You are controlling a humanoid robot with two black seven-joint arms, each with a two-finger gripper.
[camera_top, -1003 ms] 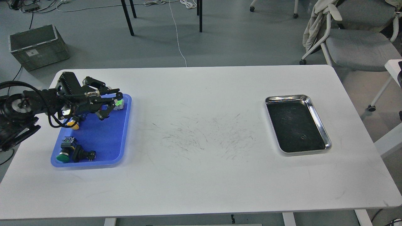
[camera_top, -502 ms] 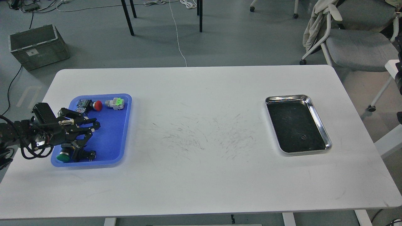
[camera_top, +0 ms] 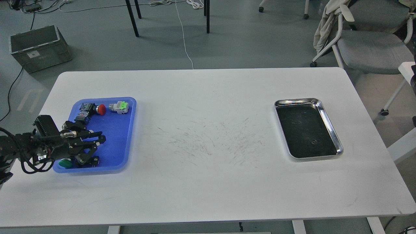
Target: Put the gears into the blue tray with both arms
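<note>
The blue tray (camera_top: 117, 136) lies at the table's left. My left gripper (camera_top: 97, 144) hovers over the tray's near-left part, its fingers nearly closed with nothing visible between them. One tiny black gear (camera_top: 314, 141) rests on the dark bottom of the steel tray (camera_top: 328, 122) at the right. I cannot make out any gear inside the blue tray, and the arm hides part of the tray's floor. My right gripper is out of view.
Push buttons share the blue tray: a red-capped one (camera_top: 101, 109) and a grey-green one (camera_top: 119, 107) at the far end, a green-capped one (camera_top: 66, 163) at the near-left corner. Bare scuffed white tabletop (camera_top: 208, 146) separates the two trays. A chair (camera_top: 367, 48) stands beyond the far-right corner.
My left arm swung from the blue tray's far end back to its near-left part, uncovering the red and grey-green buttons. In the last half second it only shifted slightly nearer.
</note>
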